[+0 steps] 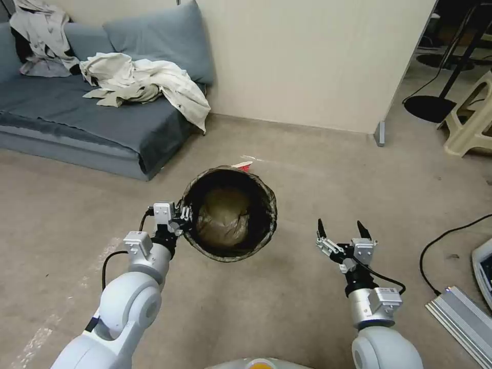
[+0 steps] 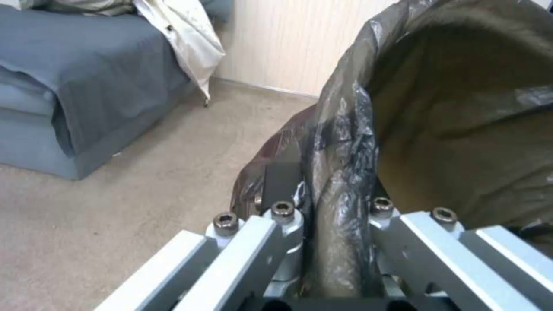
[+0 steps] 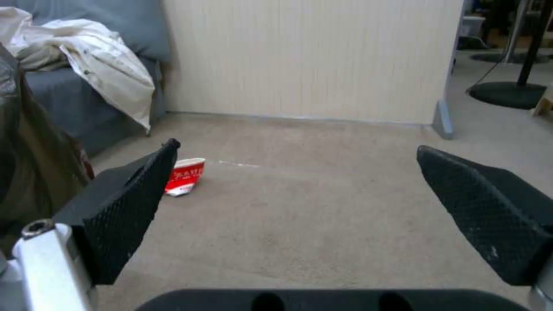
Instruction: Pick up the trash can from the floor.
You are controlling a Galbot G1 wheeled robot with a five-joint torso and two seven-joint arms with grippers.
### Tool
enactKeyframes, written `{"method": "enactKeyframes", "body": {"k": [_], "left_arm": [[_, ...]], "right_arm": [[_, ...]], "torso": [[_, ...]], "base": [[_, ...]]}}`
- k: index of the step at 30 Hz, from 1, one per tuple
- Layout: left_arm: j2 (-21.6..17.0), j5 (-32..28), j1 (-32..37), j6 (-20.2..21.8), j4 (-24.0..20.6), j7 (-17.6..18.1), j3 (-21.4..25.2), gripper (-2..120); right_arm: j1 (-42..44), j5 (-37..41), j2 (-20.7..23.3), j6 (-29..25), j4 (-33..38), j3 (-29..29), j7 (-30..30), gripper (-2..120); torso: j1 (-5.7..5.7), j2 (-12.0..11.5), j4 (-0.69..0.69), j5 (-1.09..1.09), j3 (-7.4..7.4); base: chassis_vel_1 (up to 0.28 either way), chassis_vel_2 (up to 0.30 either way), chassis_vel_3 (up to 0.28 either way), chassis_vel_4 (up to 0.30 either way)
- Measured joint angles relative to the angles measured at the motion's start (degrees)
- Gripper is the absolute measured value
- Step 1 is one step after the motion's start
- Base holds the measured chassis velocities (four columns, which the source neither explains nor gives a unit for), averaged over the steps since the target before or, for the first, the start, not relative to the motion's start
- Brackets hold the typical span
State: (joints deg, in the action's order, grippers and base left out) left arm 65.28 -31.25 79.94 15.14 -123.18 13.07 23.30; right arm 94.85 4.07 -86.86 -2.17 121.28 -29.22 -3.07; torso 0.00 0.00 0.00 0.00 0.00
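Observation:
The trash can point(image 1: 270, 207), lined with a crinkled dark bag folded over its rim, stands out ahead of my left arm above the beige floor point(image 1: 307, 297). Its open mouth faces me and its base is hidden. My left gripper point(image 1: 185, 215) is shut on the near-left part of the rim. In the left wrist view my left gripper point(image 2: 328, 203) pinches the bag-covered rim of the trash can point(image 2: 461, 129) with one finger inside and one outside. My right gripper point(image 1: 341, 225) hangs open to the right of the can, holding nothing. The right wrist view shows my right gripper point(image 3: 297, 149) spread wide, with the trash can point(image 3: 29, 164) beside it.
A crushed red-and-white paper cup point(image 1: 242, 165) point(image 3: 185, 176) lies on the floor just beyond the can. A grey sofa point(image 1: 77, 123) with pale clothes point(image 1: 148, 82) stands at far left. At right are a black cable point(image 1: 451, 236), an aluminium rail point(image 1: 461, 318) and a beige stool point(image 1: 471, 123).

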Motion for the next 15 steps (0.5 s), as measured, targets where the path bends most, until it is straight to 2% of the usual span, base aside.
{"method": "enactKeyframes", "body": {"k": [15], "left_arm": [[-0.21, -0.43, -1.27, 0.52, 0.29, 0.4, 0.03, 4]], "right_arm": [[-0.17, 0.01, 0.16, 0.06, -0.05, 0.14, 0.0, 100]], "torso": [[0.0, 0.0, 0.0, 0.0, 0.0]], "base": [[0.0, 0.0, 0.0, 0.0]]}}
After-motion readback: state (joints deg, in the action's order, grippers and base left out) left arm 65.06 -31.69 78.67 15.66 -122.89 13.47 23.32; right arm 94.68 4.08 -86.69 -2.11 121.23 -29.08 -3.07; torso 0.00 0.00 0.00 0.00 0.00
